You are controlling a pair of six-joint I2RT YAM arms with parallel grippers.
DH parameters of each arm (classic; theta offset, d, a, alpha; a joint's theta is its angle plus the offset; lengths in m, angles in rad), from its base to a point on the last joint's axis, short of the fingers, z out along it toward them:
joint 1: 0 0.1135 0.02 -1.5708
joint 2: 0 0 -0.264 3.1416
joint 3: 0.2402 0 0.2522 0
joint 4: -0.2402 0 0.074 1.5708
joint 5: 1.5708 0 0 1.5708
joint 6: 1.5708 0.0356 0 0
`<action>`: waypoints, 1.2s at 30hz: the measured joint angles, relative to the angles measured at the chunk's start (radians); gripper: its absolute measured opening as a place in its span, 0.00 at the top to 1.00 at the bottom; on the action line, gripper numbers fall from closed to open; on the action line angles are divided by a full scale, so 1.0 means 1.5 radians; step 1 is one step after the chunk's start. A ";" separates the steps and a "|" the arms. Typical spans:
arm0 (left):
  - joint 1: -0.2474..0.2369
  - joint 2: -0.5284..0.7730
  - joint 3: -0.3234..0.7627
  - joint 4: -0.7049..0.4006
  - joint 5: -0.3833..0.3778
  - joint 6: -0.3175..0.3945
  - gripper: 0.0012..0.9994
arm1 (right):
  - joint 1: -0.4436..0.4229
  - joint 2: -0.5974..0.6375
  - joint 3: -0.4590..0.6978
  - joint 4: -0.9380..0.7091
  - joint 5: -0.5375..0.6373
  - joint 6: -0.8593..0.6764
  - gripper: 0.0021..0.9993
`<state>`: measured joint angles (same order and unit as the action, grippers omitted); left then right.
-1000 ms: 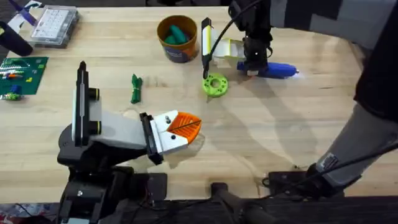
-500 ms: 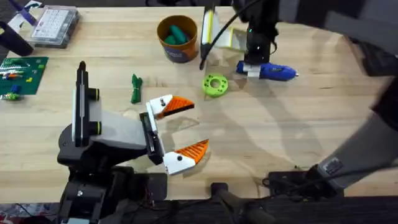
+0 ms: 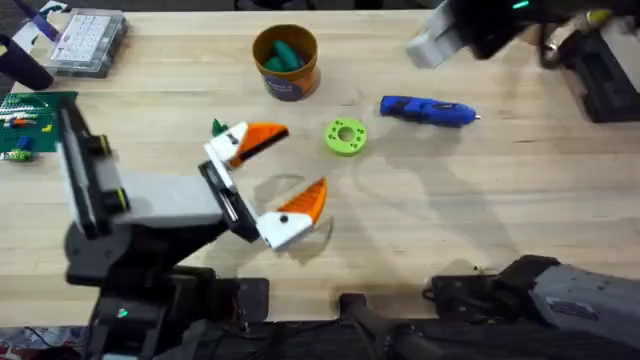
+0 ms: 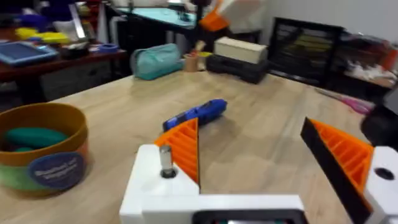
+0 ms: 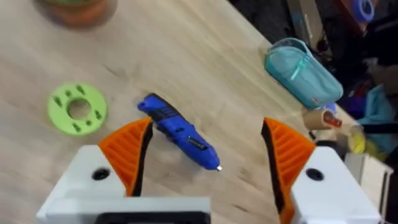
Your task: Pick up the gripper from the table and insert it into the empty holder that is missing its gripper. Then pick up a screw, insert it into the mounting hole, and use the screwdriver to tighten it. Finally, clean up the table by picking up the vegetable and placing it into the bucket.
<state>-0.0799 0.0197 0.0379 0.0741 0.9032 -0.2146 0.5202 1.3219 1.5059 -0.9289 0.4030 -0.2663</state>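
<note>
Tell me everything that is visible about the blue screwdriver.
The screwdriver is a thick blue cylinder, plastic by its look, with a black end cap and a short silver tip. It lies flat on the wooden table, to the right of the green disc. Nothing grips it; the right gripper, open, is above it.

Probably a robotics workshop: a green circuit board [image 3: 30, 115] and clear parts box [image 3: 88, 40] sit at the wooden bench's [image 3: 420, 230] far-left corner.

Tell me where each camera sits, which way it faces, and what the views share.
Overhead: above the bases, looking down at the table; left end effector open.
Left wrist: low, facing the bucket and screwdriver; own fingers below.
Right wrist: high, looking down at the green disc.
Shared: the screwdriver.
</note>
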 joint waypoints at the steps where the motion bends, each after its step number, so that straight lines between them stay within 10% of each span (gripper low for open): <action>1: 0.000 0.011 0.017 -0.011 -0.017 0.000 0.01 | 0.000 -0.021 0.000 -0.005 0.000 0.031 0.00; 12: 0.000 0.312 0.351 -0.325 -0.168 0.093 0.01 | 0.001 -0.169 -0.002 -0.095 0.000 0.254 0.00; 20: 0.000 0.542 0.593 -0.630 -0.313 0.189 0.01 | 0.001 -0.223 -0.155 -0.100 0.000 0.332 0.00; 29: 0.004 0.643 0.662 -0.680 -0.472 0.226 0.01 | 0.001 -0.229 -0.237 -0.103 0.000 0.355 0.00; 36: 0.071 0.724 0.663 -0.693 -0.558 0.211 0.01 | 0.001 -0.229 -0.237 -0.103 0.000 0.357 0.00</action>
<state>0.0271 1.1059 1.0321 -0.9661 0.0660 0.1025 0.5209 0.9791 1.1500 -1.0827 0.4026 0.2699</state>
